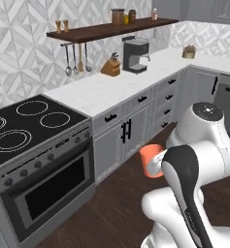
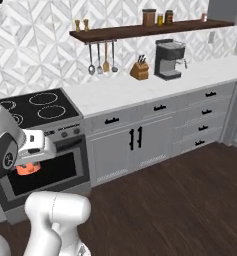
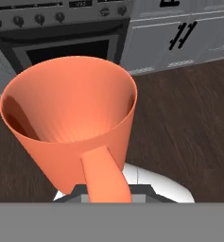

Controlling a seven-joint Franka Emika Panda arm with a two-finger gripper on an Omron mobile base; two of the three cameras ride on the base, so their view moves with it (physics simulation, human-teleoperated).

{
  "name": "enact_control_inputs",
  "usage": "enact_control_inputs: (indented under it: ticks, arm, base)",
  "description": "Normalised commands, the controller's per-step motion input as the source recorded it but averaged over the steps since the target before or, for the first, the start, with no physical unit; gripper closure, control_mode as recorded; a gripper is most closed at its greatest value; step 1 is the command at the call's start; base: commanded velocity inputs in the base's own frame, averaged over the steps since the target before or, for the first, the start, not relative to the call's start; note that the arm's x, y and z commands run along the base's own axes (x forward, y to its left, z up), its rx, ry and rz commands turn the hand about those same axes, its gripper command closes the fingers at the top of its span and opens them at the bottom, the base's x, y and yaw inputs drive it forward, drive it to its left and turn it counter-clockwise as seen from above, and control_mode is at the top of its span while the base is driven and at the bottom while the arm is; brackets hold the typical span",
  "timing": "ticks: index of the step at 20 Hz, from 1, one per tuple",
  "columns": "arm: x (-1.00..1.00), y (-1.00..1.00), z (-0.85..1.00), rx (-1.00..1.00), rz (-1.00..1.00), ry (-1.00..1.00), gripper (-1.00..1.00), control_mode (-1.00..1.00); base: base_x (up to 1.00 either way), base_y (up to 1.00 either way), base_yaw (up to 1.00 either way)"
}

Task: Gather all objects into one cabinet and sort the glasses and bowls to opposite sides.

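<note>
With the end effector (image 3: 104,196) clamped on the bright orange handled mug (image 3: 71,118), I'd carry it level and slowly toward the cabinet.

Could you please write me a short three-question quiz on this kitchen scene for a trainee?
1. True or false: the end effector is shut on the orange mug.
2. Which stands nearest the coffee machine on the counter?
A. a kettle
B. the knife block
C. a toaster
3. Fill in: the mug, held over the wooden floor, shows nothing inside, so it looks ____.

Key:
1. True. The mug's handle runs down into the grip.
2. B.
3. Empty.
</note>
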Motion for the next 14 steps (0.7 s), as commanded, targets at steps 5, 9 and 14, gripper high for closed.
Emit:
enact_control_inputs:
  ticks: [5, 9, 14]
  arm:
    - [0.0, 0.0, 0.0, 0.0, 0.0, 0.0, 1.0, 1.0]
    - [0.0, 0.0, 0.0, 0.0, 0.0, 0.0, 1.0, 1.0]
    - [0.0, 0.0, 0.0, 0.0, 0.0, 0.0, 1.0, 1.0]
  base:
    - [0.0, 1.0, 0.04]
    - [0.0, 1.0, 0.02]
    - [-0.15, 0.88, 0.03]
